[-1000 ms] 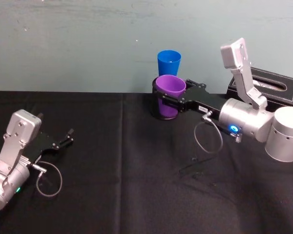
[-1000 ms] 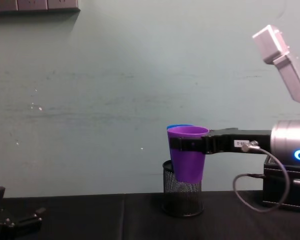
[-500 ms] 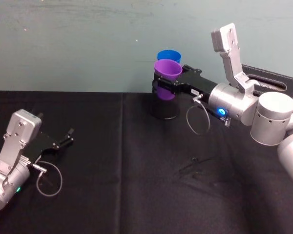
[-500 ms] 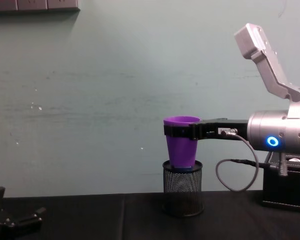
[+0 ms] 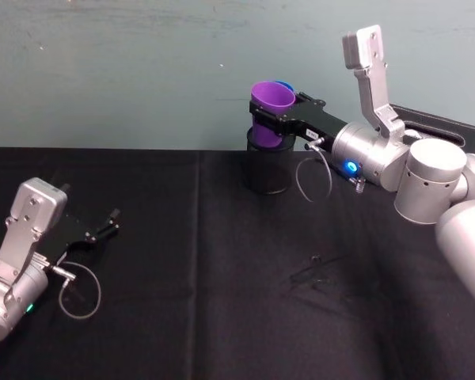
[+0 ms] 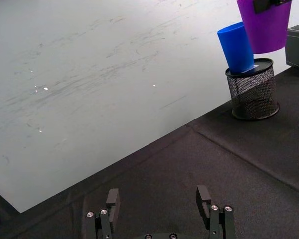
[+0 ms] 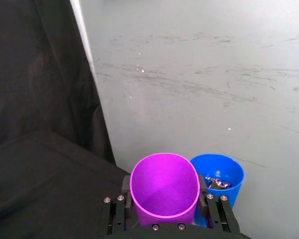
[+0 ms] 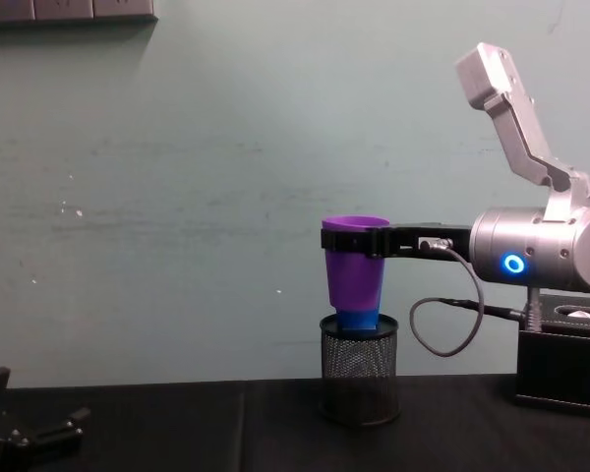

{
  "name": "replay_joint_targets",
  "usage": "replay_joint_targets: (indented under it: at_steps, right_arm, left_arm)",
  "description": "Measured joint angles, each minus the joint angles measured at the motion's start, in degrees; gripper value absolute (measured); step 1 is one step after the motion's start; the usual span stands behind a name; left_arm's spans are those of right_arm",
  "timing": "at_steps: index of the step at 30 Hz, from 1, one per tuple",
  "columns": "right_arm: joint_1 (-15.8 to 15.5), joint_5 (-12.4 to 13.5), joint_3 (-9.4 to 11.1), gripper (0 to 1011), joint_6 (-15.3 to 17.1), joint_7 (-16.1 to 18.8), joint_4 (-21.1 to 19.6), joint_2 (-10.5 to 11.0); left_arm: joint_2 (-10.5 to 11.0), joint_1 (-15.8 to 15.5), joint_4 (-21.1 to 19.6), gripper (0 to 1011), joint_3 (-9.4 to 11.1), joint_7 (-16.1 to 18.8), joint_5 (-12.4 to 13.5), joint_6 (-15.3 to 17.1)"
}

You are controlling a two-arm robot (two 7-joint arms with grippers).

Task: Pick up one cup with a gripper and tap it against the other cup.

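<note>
- Head view: right gripper (image 5: pixel 273 120), a slim black two-finger clamp on a silver arm, reaches to the table's far side. Its jaws are clamped on the purple tapered plastic tumbler (image 5: pixel 271 99), held upright in the air.
- Bright blue tapered plastic tumbler (image 6: pixel 235 47): stands upright on top of a black mesh holder (image 6: pixel 251 94), just beside the purple one. Whether they touch cannot be told.
- Left gripper (image 6: pixel 158 199): jaws apart, parked low and well away.
- Step in hand: the tap. The next move likely calls for a slight, gentle nudge toward the blue wall.

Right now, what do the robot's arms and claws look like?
Both are silver tubes ending in slim black two-finger clamps. The right gripper has a white label, a glowing blue ring behind it and a looping grey cable. The left gripper has a grey cable loop too.
</note>
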Motion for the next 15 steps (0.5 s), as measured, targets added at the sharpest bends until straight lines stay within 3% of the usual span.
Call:
replay_joint_targets:
  at_steps: [15]
  right_arm:
    - [1.0,-1.4,1.9,726,-0.3,0.2,2.2,-1.6]
  left_arm:
    - [0.0,0.0,0.0,1011,0.0,0.0,0.0,0.0]
